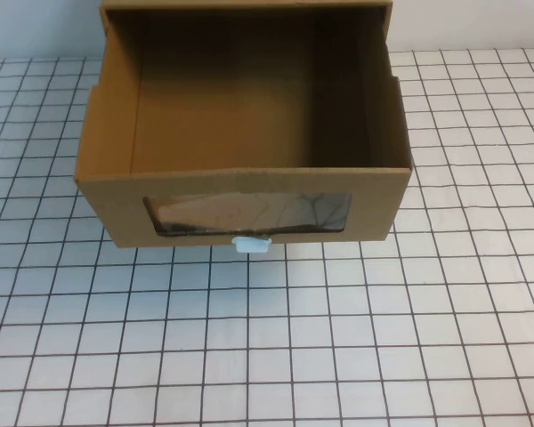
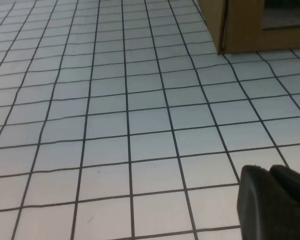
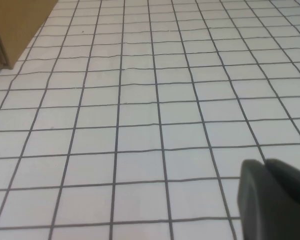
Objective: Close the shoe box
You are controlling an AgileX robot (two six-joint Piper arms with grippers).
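left pincer [image 2: 275,200] sits low over the gridded counter [image 2: 115,125], only a dark edge of it showing in its own wrist view, so whether it is open or closed, i cannot tell. right pincer [image 3: 272,197] is the same story on the other side: a dark corner above the white tiles, its state not readable, nothing seen in its hold. neither arm appears in the high view at all, so both are parked back on the robot's side, well apart from the work.

and the work is right there: the shoe box [image 1: 245,142] sits at the far middle of the counter, its drawer pulled well out toward the robot, the brown inside wide open to the camera and looking bare. clear window [image 1: 247,213] on the front face, small white pull tab [image 1: 252,244] just below it. each wrist view catches only a cardboard corner of the box at its edge.

so by my read, nothing is done yet. the drawer is fully to be pushed home, and an arm has to come forward to that front panel first.
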